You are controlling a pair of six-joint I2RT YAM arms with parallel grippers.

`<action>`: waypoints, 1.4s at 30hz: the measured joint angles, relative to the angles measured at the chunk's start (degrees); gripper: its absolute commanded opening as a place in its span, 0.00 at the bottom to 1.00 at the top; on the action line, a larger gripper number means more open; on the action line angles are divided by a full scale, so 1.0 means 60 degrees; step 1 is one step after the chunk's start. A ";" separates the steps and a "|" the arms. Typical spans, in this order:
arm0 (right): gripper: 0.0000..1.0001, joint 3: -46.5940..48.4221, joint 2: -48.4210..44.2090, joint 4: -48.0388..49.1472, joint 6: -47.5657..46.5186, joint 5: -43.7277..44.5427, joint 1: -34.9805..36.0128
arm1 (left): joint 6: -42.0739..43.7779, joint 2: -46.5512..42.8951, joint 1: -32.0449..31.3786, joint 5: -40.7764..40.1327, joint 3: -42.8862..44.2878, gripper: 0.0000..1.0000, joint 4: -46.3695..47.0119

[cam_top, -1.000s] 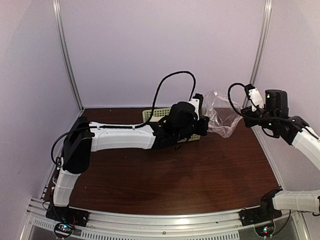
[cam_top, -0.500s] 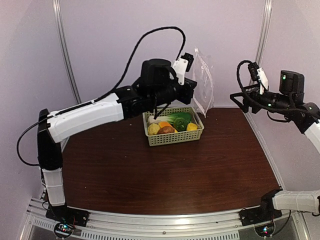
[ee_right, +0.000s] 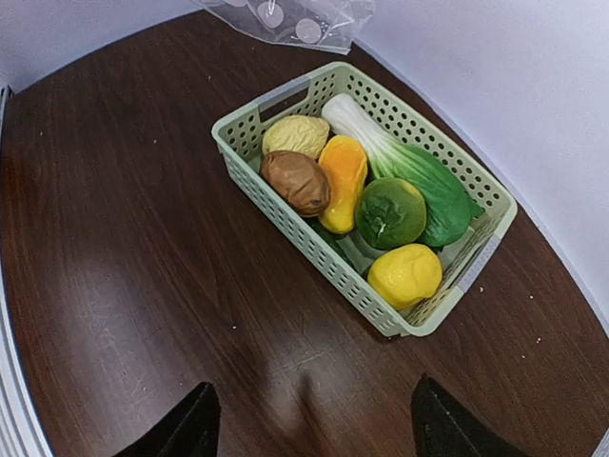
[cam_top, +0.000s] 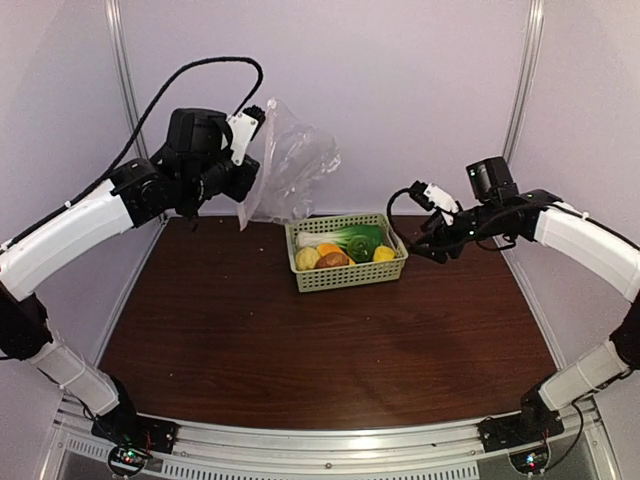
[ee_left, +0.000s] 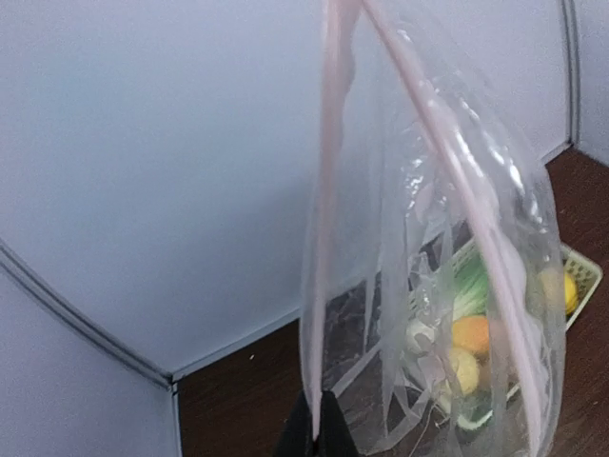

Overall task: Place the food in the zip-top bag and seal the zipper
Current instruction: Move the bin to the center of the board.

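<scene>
Left gripper point(ee_left: 319, 433): my jaws are pinched together on the zipper point(ee_left: 328, 190); the zip-top bag point(cam_top: 290, 165) hangs in the air.
Right gripper point(ee_right: 309, 433): my fingers are spread wide and hold nothing.
Change: I swung the bag from the basket's point(ee_right: 285, 224) right over to its left, and my right arm came down nearer the basket.
Views: the left wrist view shows the pinch.
Basket: the food point(ee_right: 381, 209) is all inside it.

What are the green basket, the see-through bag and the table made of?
The basket looks like stiff pale green plastic: its walls are a moulded grid of holes. The bag looks like thin clear plastic film, crinkled and shiny. The table looks like dark wood or a wood-print coating; its grain shows under a soft shine.
</scene>
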 measured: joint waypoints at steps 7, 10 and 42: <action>0.61 0.1038 0.2404 -0.0208 -0.1464 0.1115 0.0951 | 0.0135 0.0073 0.1122 -0.0776 -0.1745 0.00 -0.0892; 0.60 0.1650 0.3337 -0.0219 -0.1847 0.1457 0.0998 | 0.0073 0.0120 0.1290 -0.0532 -0.1854 0.00 -0.0911; 0.00 0.1614 0.5115 0.0113 -0.2069 0.3286 0.1198 | -0.2364 -0.1483 0.3442 0.2951 -0.3610 0.00 0.0488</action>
